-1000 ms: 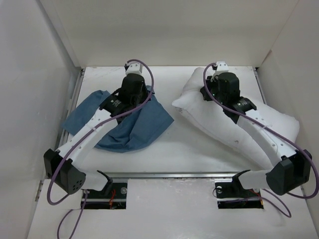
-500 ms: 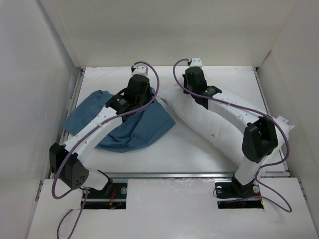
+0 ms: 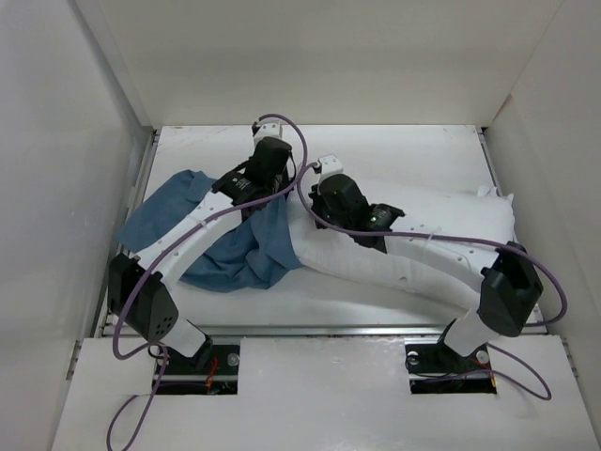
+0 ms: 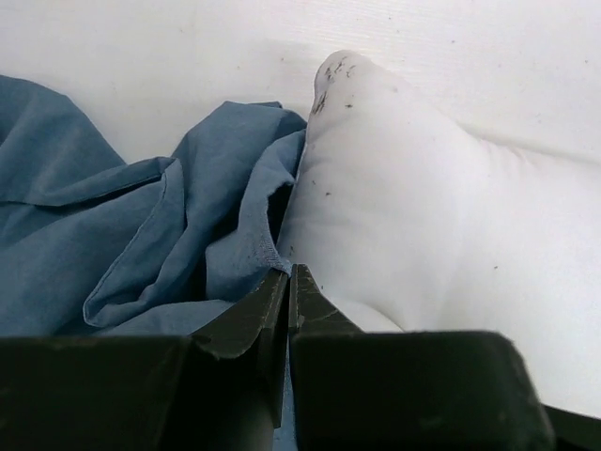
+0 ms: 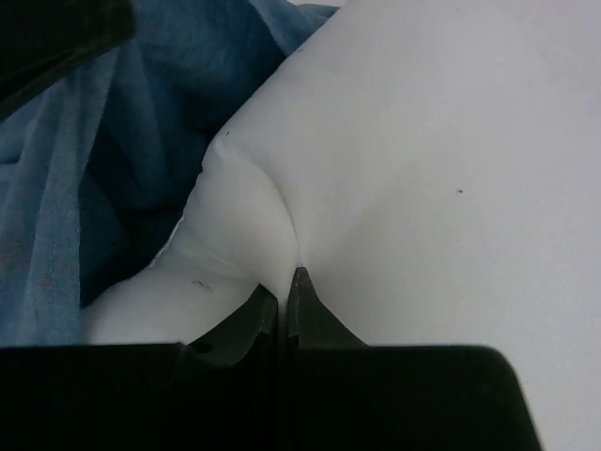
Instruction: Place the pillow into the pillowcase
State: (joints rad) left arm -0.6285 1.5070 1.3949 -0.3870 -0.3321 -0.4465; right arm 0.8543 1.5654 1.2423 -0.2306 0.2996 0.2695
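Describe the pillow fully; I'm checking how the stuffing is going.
The pillow is plump, white, soft fabric, with tiny dark specks near one corner. It lies on the table, right of centre, its left end touching the crumpled blue pillowcase. The right gripper is shut on a fold of it near that end.

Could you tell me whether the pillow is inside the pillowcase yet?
Out: nearly all of the pillow lies bare, only its end abutting the bunched pillowcase; whether the tip has entered, cannot tell.
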